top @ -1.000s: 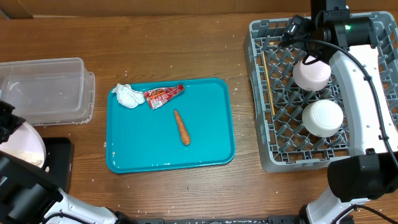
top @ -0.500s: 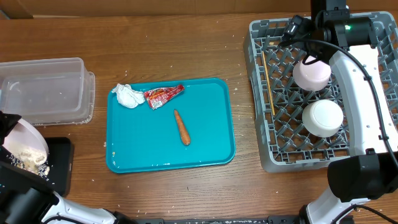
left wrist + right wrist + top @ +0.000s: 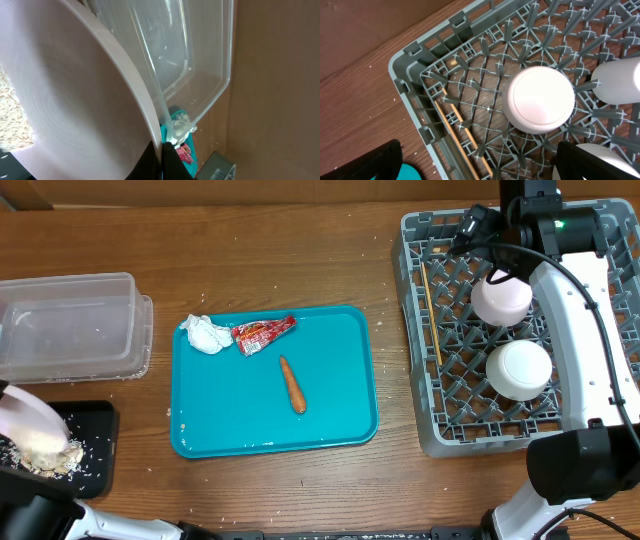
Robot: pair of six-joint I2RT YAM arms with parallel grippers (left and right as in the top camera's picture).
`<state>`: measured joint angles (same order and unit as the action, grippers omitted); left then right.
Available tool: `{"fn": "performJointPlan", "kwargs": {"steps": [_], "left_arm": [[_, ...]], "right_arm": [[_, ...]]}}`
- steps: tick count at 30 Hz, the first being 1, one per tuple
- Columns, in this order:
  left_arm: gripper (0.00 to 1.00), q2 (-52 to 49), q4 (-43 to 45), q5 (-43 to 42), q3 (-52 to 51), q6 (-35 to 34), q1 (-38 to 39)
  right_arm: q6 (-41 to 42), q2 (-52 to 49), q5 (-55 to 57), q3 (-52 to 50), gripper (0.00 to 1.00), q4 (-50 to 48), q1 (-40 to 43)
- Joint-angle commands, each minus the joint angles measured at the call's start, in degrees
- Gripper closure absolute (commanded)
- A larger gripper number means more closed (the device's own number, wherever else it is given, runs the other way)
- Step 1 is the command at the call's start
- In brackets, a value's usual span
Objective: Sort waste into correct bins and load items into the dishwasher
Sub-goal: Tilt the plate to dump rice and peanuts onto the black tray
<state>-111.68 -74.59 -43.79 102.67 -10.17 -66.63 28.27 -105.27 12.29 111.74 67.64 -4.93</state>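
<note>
At bench front-left: plate (image 3: 22, 423) tipped steeply, its low edge over the black tray (image 3: 96, 430).
Left jaws: pressed together on the plate rim, seen at the bottom of the left wrist view.
Food scraps (image 3: 45, 452): pale heap on the black tray right under the plate's low edge, with loose grains scattered round it. More cling to the plate face in the left wrist view.
Clear tub (image 3: 70, 330): on the bench (image 3: 300, 260) behind the black tray, a few pale specks inside. Compartments cannot be told apart.
Teal tray (image 3: 340, 405): bench centre, carries three waste pieces.
Napkin (image 3: 205, 334): crumpled, at the teal tray's far-left corner.
Wrapper (image 3: 263, 333): red, just beside the napkin and appearing to touch it.
Carrot stick (image 3: 291, 384): mid-tray, apart from both.
Dish rack (image 3: 420, 430): bench right.
Chopsticks (image 3: 431, 315): lying along the rack's left wall.
Rear bowl (image 3: 501, 298): bottom up on the pegs.
Front bowl (image 3: 518, 370): bottom up, nearer the front edge.
Third white piece (image 3: 620, 80): cut off at the edge of the right wrist view, kind unclear.
Right jaws: spread wide, empty, above the rack's far-left part, near the rear bowl.
</note>
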Motion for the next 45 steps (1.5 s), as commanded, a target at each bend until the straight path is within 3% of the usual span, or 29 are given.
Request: {"fn": "performJointPlan", "kwargs": {"steps": [1, 10, 13, 27, 30, 34, 43, 45], "left_arm": [[0.96, -0.5, -0.5, -4.0, -0.2, 2.9, -1.7], [0.96, -0.5, -3.3, -11.8, -0.2, 5.0, -2.6], [0.96, -0.5, -1.0, -8.7, -0.2, 3.5, -2.9], [0.96, -0.5, -0.6, -12.3, -0.2, 2.1, -4.2], [0.96, -0.5, -1.8, -18.5, -0.2, 4.7, -4.3], [0.96, -0.5, -1.5, -17.7, -0.2, 1.6, -4.4], [0.96, -0.5, -5.6, -14.0, -0.2, 2.8, -4.7], [0.96, -0.5, -3.1, -11.0, -0.2, 3.1, -4.8]], "right_arm": [[0.1, 0.4, 0.5, 0.4, 0.00, -0.3, -0.2], [0.1, 0.4, 0.5, 0.4, 0.00, -0.3, -0.2], [0.1, 0.4, 0.5, 0.4, 0.00, -0.3, -0.2], [0.1, 0.4, 0.5, 0.4, 0.00, -0.3, -0.2], [0.1, 0.4, 0.5, 0.4, 0.00, -0.3, -0.2], [0.1, 0.4, 0.5, 0.4, 0.00, -0.3, -0.2], [0.1, 0.4, 0.5, 0.4, 0.00, -0.3, -0.2], [0.1, 0.4, 0.5, 0.4, 0.00, -0.3, -0.2]]}}
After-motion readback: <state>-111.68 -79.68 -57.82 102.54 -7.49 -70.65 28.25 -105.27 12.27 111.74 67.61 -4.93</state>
